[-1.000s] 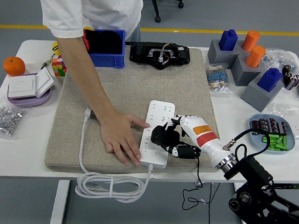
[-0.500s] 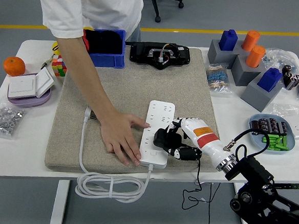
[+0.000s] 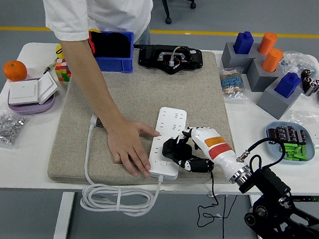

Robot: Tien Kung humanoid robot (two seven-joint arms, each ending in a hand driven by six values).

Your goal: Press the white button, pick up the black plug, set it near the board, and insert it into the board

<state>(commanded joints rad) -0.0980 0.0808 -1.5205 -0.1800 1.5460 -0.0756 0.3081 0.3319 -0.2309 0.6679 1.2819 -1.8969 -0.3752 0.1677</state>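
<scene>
A white power strip (image 3: 168,132) lies on the grey felt mat (image 3: 145,91), its white cable (image 3: 115,198) looping off the table's front. My right hand (image 3: 187,152) is shut on the black plug (image 3: 172,149) and holds it over the strip's right edge, near its front end. A person's hand (image 3: 129,148) lies flat on the mat and presses on the strip's left side. The plug's black cord (image 3: 210,202) hangs below the table edge. My left arm is out of view.
At the back stand a blue bin (image 3: 114,52) and a black device (image 3: 169,57). Grey blocks with blue and orange caps (image 3: 262,66) are back right, a plate of batteries (image 3: 290,142) at right. An orange (image 3: 14,70) and wall switch (image 3: 31,90) sit left.
My right hand with the plug has shifted slightly left and down onto the strip. The person's hand has not moved.
</scene>
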